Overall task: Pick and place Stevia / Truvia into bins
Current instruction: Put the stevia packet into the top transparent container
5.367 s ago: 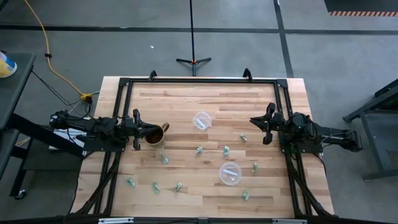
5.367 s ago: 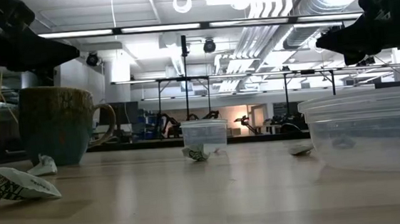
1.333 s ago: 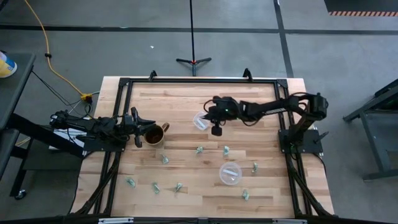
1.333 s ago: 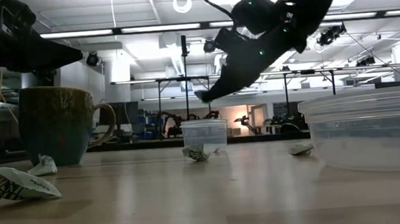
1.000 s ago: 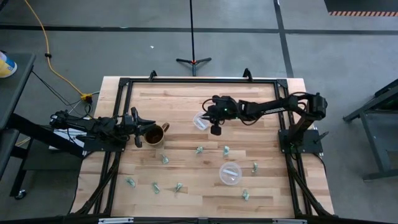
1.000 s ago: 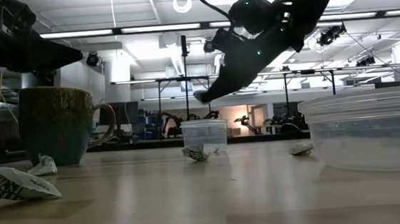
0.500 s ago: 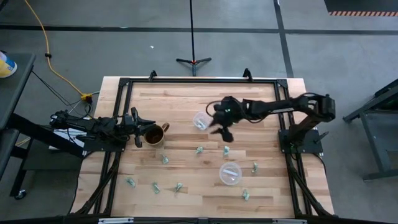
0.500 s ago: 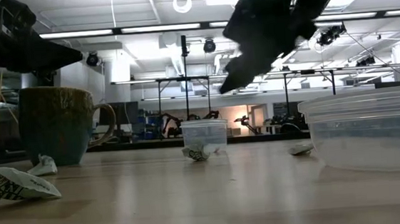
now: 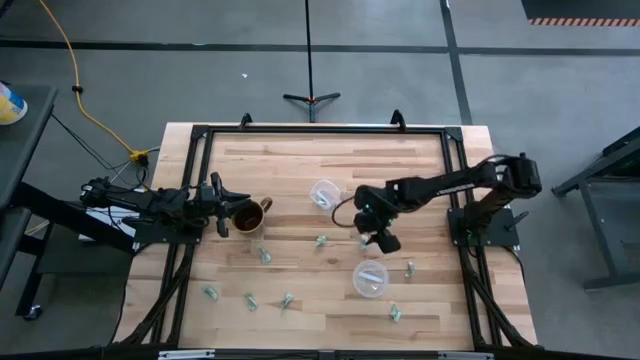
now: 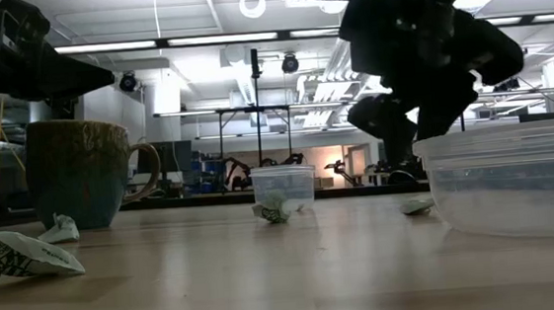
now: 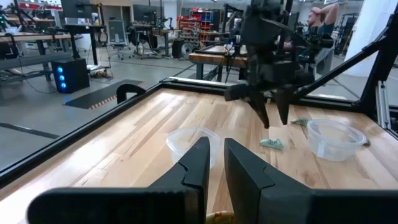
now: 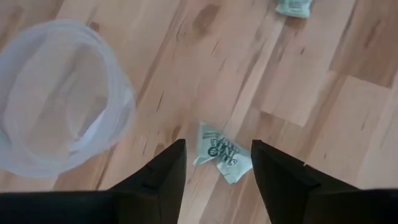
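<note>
Your right claw [image 12: 214, 163] hovers about half open, straddling small crumpled green-and-white paper packet [image 12: 221, 152] on wooden table [image 9: 300, 165] at frame centre, beside round clear plastic cup [image 12: 56, 93], lined up to pinch it. Packet print green, unreadable (crumpled). Left claw [image 11: 212, 163], fingers nearly together, empty, waits over brown-gold mug [image 9: 247, 215].

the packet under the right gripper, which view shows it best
The right wrist view: the packet lies in plain sight between the open fingers. From the high view the gripper hides it; the left wrist view shows it small.
</note>
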Robot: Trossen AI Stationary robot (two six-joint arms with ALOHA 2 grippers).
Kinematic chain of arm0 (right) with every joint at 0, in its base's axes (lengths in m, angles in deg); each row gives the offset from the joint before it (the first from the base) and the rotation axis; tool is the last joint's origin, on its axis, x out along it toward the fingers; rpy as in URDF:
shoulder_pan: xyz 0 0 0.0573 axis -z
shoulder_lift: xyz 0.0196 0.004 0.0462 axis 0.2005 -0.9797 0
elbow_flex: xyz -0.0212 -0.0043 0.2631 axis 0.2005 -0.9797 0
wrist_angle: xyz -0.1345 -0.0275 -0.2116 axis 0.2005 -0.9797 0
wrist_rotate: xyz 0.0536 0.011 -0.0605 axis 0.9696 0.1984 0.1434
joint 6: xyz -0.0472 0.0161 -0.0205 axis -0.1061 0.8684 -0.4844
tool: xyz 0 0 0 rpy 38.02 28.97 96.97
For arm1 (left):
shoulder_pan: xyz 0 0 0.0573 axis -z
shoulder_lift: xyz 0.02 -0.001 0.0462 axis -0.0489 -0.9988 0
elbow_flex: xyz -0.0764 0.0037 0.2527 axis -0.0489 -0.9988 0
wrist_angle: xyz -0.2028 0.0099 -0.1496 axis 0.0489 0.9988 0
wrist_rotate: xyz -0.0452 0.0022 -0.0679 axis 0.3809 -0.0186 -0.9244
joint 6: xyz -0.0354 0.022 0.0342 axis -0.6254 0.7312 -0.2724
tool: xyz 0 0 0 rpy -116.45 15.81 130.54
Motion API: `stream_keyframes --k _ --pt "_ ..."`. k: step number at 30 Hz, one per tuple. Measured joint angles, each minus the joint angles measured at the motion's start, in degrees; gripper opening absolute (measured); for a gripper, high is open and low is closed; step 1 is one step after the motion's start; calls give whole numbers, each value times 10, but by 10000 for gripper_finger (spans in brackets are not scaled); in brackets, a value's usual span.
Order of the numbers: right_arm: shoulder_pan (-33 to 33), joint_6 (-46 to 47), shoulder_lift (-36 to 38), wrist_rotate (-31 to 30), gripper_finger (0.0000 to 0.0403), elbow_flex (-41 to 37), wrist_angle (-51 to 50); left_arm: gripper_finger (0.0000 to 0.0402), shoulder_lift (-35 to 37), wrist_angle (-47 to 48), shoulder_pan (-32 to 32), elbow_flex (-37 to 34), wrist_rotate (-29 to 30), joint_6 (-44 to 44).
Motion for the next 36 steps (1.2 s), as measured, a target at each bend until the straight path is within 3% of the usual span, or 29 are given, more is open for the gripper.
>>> stream_keyframes --k 6,11,18,23,30,36 --pt "-32 10 -18 -111 202 0 2 83 0 0 0 0 0 0" --pt "-44 11 -51 -109 213 0 9 83 0 0 0 0 0 0" --pt "-47 16 -82 -121 201 0 32 83 0 0 0 0 0 0" --pt "-48 26 -83 -145 169 1 29 83 0 0 0 0 0 0" --pt "-47 15 -83 -146 90 0 43 83 0 0 0 0 0 0" --pt "-26 -37 -78 -160 16 -1 129 83 0 0 0 0 0 0"
